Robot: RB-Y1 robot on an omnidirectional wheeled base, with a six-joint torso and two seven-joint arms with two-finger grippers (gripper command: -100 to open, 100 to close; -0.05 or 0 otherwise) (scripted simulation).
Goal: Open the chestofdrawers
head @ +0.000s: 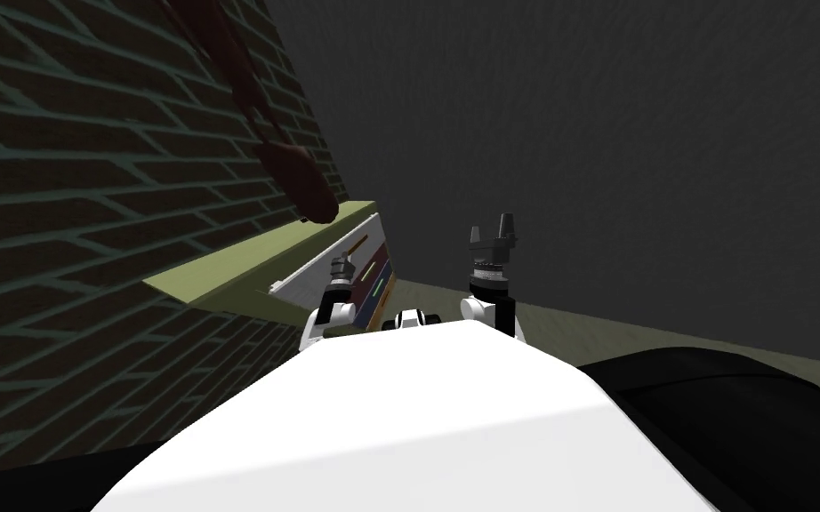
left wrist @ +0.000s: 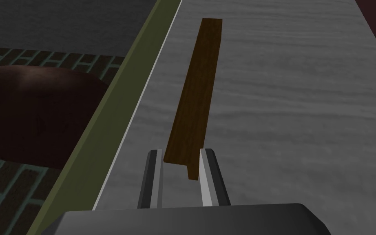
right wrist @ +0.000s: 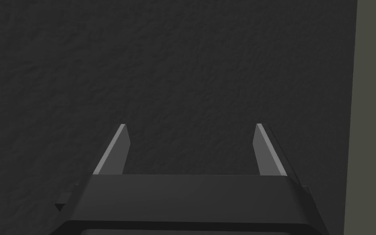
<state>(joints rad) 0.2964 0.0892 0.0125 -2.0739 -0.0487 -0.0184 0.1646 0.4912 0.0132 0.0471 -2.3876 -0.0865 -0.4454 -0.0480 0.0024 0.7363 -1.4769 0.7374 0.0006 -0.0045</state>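
Left pincer point(left wrist: 181, 151) is clenched on the near end of the long brown wooden bar handle point(left wrist: 195, 89), whose axis runs straight ahead along the grey drawer front point(left wrist: 285, 122); right pincer point(right wrist: 189, 126) is released.

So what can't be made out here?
- Drawer: in the left wrist view its own grey front hides the inside, and how far out it is stays unclear.
- Lower drawers: in the head view, partly hidden by the left arm.
- Dark red thing: cut off by the left wrist view's edge, so unidentifiable.
- Left claw at the handle: too small in the head view.
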